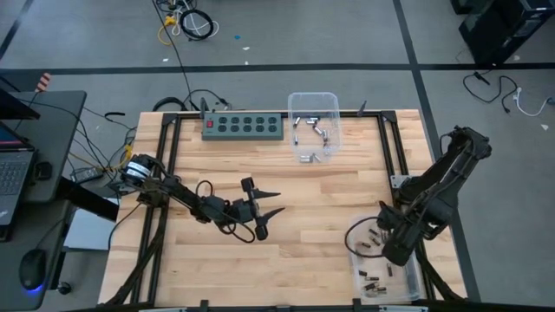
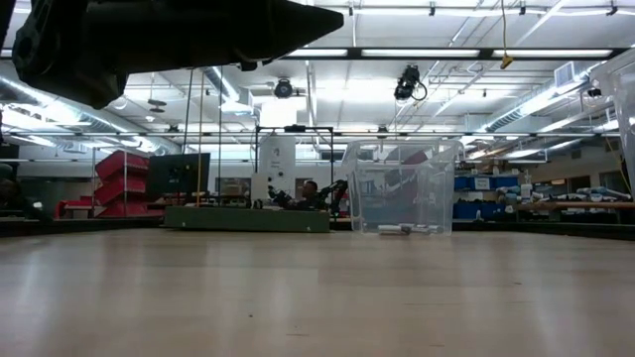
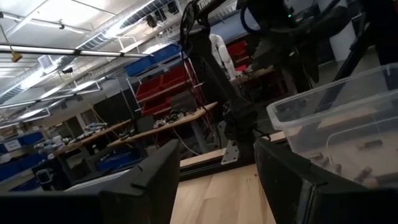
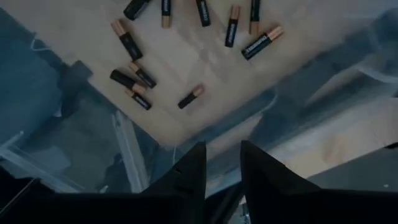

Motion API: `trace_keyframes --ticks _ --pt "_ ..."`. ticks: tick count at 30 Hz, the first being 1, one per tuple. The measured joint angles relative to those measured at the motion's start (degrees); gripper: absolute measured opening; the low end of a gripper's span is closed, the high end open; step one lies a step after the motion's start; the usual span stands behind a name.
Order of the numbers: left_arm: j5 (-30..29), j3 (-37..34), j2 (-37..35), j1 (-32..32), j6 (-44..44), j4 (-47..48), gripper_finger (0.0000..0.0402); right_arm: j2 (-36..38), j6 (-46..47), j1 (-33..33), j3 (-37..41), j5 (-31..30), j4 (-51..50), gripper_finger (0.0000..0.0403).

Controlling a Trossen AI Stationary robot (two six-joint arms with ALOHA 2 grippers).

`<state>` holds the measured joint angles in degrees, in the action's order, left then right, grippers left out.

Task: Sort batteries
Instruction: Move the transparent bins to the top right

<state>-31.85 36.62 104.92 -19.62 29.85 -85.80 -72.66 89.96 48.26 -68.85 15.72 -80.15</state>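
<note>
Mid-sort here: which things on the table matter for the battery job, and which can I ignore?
For the job:
- dark batteries in the near clear bin
- silvery batteries in the far clear bin
- right pincer above the near bin
- left pincer, waiting mid-table

Lying about:
- green power strip

A pale wooden worktop (image 2: 298,297) stretches level toward a workshop room lit by long ceiling lights. At its far edge stands a clear plastic bin (image 2: 402,188) with small silvery batteries (image 2: 395,229) on its floor, and beside it lies a long green power strip (image 2: 246,219). A dark arm (image 2: 149,35) hangs blurred across the upper corner.
</note>
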Motion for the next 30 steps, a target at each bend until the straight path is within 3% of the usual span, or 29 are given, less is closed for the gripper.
trace_keyframes --ticks 7,15,19,24,30 --pt "-2.34 0.0 0.0 0.0 0.13 -0.03 0.0209 0.04 7.48 3.62 -2.9 -2.07 -10.1 0.0067" --pt "-3.68 0.0 0.0 -0.79 1.55 3.07 0.0199 0.66 20.89 10.46 -2.17 -1.78 -9.89 0.0005" --pt "-4.55 0.0 0.0 -1.96 1.68 4.59 0.015 0.59 26.07 13.53 -0.65 0.38 -9.82 0.0006" --pt "-4.64 0.0 0.0 -3.49 2.85 6.54 0.0027 0.55 29.39 16.35 2.11 4.42 -9.86 0.0002" --pt "-9.11 0.0 0.0 -5.27 6.04 6.28 0.0004 0.55 31.14 17.99 4.38 2.63 -7.38 0.0"
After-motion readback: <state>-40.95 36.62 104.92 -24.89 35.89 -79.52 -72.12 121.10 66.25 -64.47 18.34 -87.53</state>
